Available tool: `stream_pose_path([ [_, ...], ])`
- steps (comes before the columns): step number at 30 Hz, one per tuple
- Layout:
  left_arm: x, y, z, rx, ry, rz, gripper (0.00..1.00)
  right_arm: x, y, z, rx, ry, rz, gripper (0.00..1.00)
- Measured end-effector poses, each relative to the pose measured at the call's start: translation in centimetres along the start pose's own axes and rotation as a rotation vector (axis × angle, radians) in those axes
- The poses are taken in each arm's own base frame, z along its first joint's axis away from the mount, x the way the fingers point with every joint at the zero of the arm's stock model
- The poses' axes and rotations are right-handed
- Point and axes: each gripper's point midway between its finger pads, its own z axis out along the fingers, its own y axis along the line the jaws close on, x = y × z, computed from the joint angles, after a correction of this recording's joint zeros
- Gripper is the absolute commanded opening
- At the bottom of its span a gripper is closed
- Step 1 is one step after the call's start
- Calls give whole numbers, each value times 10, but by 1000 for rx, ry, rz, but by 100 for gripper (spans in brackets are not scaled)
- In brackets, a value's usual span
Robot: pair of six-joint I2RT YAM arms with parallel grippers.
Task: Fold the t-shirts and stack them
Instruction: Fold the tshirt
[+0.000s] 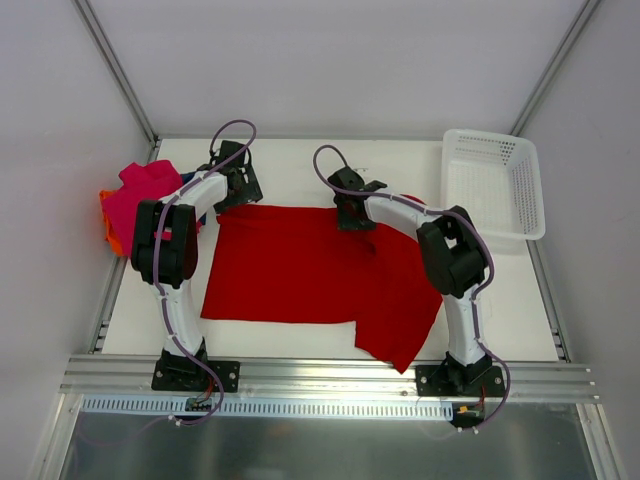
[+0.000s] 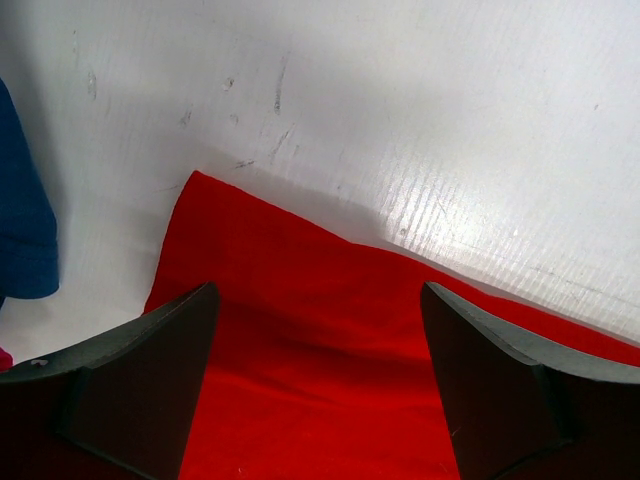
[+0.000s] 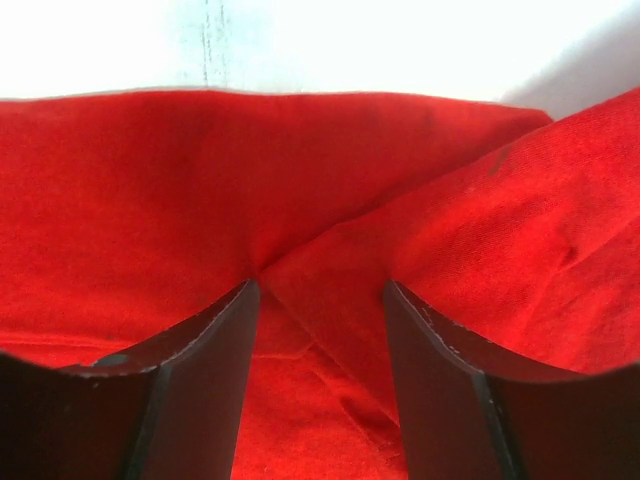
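Worktop (image 1: 300, 165): white, and it carries everything you see.

Red t-shirt (image 1: 300, 270): spread mostly flat, with its far edge under both sets of fingers. One flap on the right runs back toward the right arm's base.

Basket (image 1: 530, 190): white mesh, off to the right of the right fingers and well apart from them. No cloth shows in it.

Pile just to the left of the left fingers: pink t-shirt (image 1: 140, 195) on top, orange t-shirt (image 1: 112, 238) peeking out beneath. Your left wrist view shows a blue t-shirt (image 2: 22, 210) outside the left-hand finger.

Left fingers (image 1: 240, 198): wide apart, nothing between them. They sit over the red t-shirt's far left corner. That corner lies ahead of the tips, with bare worktop beyond. You can't tell whether the tips touch the cloth.

Right fingers (image 1: 352, 220): parted to a moderate gap, not pinching anything. They are at the red t-shirt's far edge. Red cloth fills the space between and ahead of them. Two folds meet in a crease right at the inner tip of the left-hand finger. The hem lies just ahead, then bare worktop.
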Motion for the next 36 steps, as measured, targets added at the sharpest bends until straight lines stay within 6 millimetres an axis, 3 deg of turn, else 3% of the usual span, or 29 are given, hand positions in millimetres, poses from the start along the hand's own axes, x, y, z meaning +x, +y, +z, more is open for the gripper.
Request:
stream_pose_path([
  [11,1,-2,0,13,6,0,82,1,2,-1,-4,1,0,54],
  [15,1,-2,0,13,7,0,83,1,1,0,0,0,0,37],
  [18,1,-2,0,13,7,0,83,0,0,0,4,-2,3,17],
  [22,1,-2,0,13,7,0,83,0,-2,0,15,-5,4,2],
  [29,1,-2,0,13,7,0,82,2,-19,-5,78,-22,-7,1],
  [36,1,-2,0,13,7,0,82,-4,-52,-43,147,-84,1,0],
])
